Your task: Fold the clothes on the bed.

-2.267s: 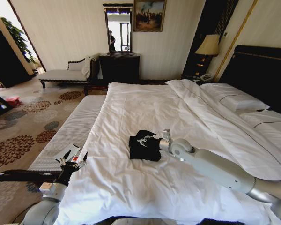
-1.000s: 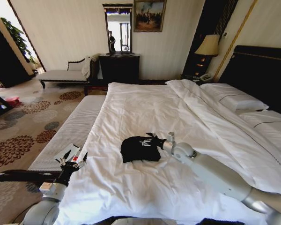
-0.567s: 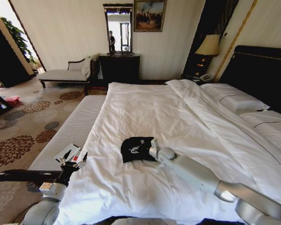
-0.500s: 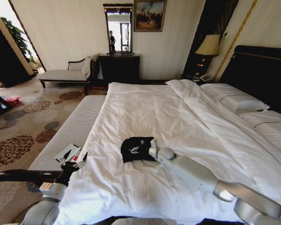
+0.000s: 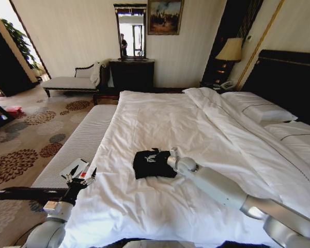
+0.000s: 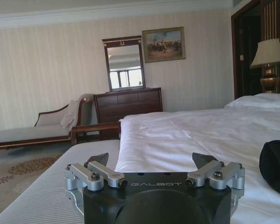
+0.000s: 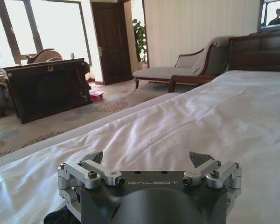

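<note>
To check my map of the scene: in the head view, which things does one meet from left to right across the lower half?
Left tool by the striped bench → black T-shirt on the bed → right tool over the shirt.

Soft matt black T-shirt [image 5: 153, 163], creased white duvet [image 5: 196, 129]

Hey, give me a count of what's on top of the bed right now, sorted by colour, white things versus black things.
White: 3, the duvet and two pillows
Black: 1, the folded T-shirt, with the open right gripper over it
Total: 4 on the bed
</note>
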